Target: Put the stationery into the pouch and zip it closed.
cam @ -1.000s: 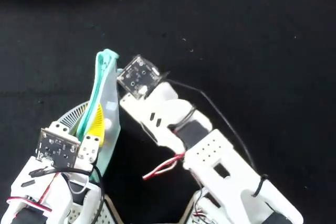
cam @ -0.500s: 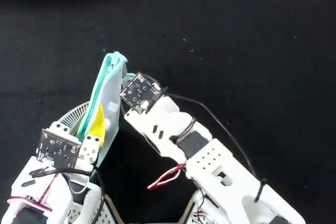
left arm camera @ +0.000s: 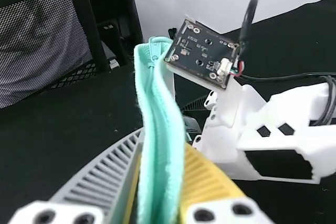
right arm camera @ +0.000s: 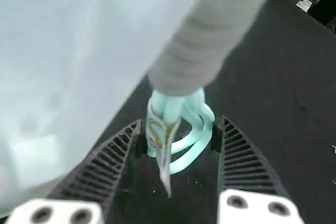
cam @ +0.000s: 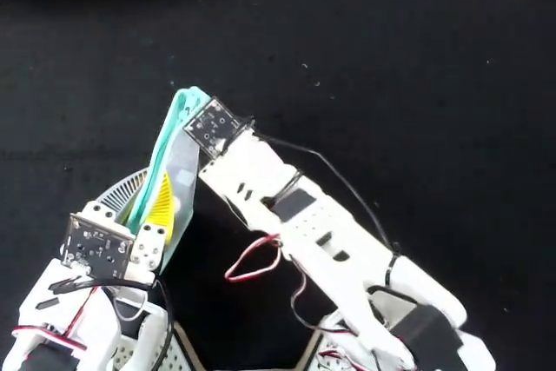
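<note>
The translucent pouch (cam: 178, 171) with a teal zipper edge (left arm camera: 157, 129) stands on edge above the black table. My left gripper (cam: 156, 208) is shut on the near part of the zipper edge, between its grey and yellow fingers (left arm camera: 202, 179). My right gripper (right arm camera: 181, 124) is at the pouch's far top end, under its camera board (cam: 213, 124). It is open, and the teal pull loop (right arm camera: 191, 129) and a small tag hang between its black fingers (right arm camera: 105, 166). I cannot make out what is inside the pouch (right arm camera: 68, 51).
The black table (cam: 417, 84) stretches wide beyond and to the right of the pouch. The right arm's white body (cam: 304, 215) and its loose red and white wires (cam: 252, 262) lie close beside the pouch. A black mesh chair back stands past the table's far edge.
The right gripper moved down at the pouch's top as the arm stretched out. The pouch's top end leaned slightly right. The left arm held still.
</note>
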